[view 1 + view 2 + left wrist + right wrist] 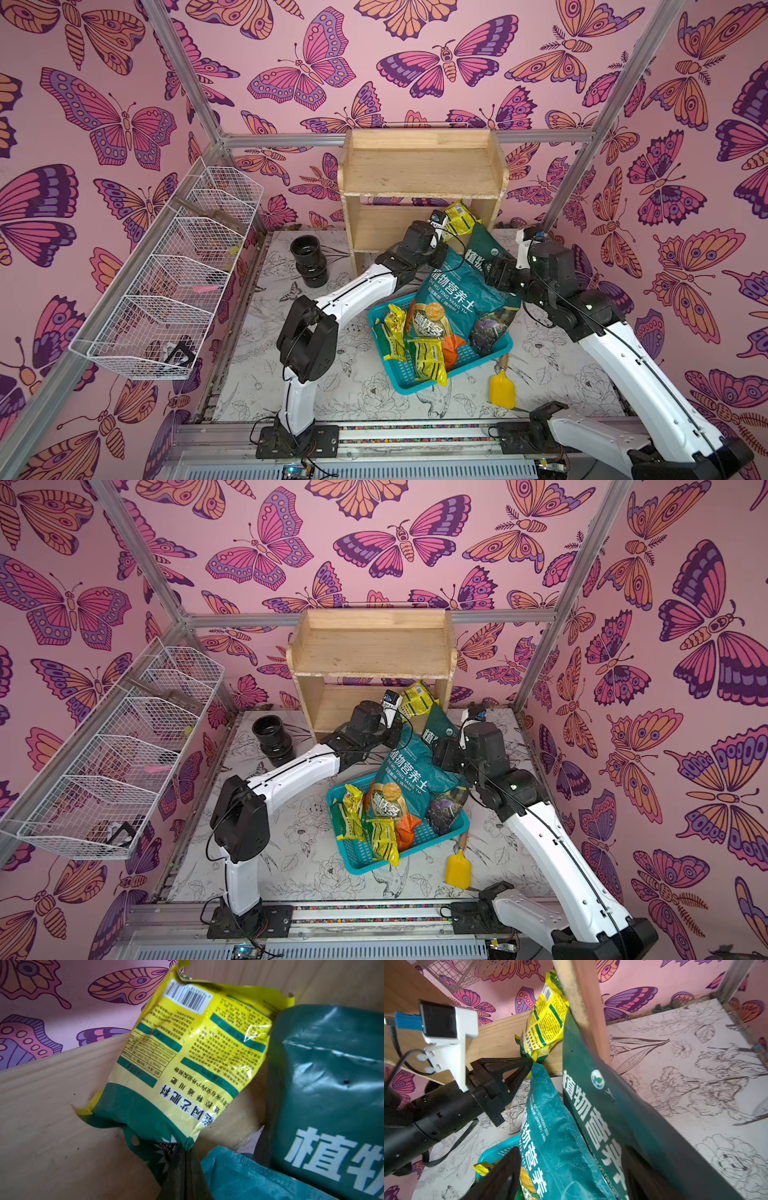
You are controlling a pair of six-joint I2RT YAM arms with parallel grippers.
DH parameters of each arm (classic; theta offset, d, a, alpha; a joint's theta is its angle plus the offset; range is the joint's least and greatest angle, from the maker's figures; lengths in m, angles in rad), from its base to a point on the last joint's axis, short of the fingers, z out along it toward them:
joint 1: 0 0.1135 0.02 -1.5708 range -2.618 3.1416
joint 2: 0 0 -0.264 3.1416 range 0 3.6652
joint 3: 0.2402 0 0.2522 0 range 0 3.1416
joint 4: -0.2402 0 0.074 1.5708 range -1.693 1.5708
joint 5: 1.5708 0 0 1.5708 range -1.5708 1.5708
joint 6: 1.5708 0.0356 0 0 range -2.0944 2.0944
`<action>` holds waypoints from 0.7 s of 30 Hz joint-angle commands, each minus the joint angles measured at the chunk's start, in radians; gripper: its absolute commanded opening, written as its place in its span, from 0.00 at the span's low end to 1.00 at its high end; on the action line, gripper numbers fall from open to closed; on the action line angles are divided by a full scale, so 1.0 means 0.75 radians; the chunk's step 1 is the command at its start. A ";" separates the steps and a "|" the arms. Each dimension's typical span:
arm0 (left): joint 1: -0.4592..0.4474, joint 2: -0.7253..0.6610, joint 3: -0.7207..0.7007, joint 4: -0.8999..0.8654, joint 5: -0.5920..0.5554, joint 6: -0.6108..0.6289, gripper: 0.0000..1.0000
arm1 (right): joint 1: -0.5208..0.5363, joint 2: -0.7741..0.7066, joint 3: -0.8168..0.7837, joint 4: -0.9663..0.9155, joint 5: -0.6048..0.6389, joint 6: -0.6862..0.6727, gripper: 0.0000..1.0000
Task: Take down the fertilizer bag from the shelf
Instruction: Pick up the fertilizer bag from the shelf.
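Left gripper [185, 1153] pinches the bottom seam of the yellow-and-green plastic fertilizer bag [182, 1049], which sits on the lower tier of the pale wooden shelf [52, 1115], ready for withdrawal. Right gripper [571, 1148], fingers spread, straddles the dark green plastic soil bag [623, 1105], not yet holding it.

I read 植物营养土 with ZHI WU YING YANG TU beneath it on the teal bag [455, 293]. The dark green bag [623, 1095] shows white 植物营. On the yellow fertilizer bag [187, 1053], upside down to me, stand 园艺肥料 and a barcode [187, 997]; its fine print is too small to read.
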 commanded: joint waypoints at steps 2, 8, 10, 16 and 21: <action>0.002 -0.038 -0.067 -0.037 -0.041 -0.019 0.00 | -0.004 0.097 0.009 0.155 -0.242 0.102 0.79; 0.031 -0.133 -0.167 -0.023 -0.052 -0.092 0.00 | 0.011 0.234 0.046 0.334 -0.274 0.205 0.81; 0.039 -0.165 -0.210 -0.008 -0.042 -0.126 0.00 | 0.011 0.273 0.039 0.403 -0.249 0.259 0.82; 0.045 -0.208 -0.285 0.046 -0.034 -0.173 0.00 | 0.018 0.424 0.059 0.619 -0.225 0.373 0.83; 0.047 -0.212 -0.299 0.071 -0.018 -0.196 0.00 | 0.044 0.558 0.144 0.681 -0.223 0.397 0.82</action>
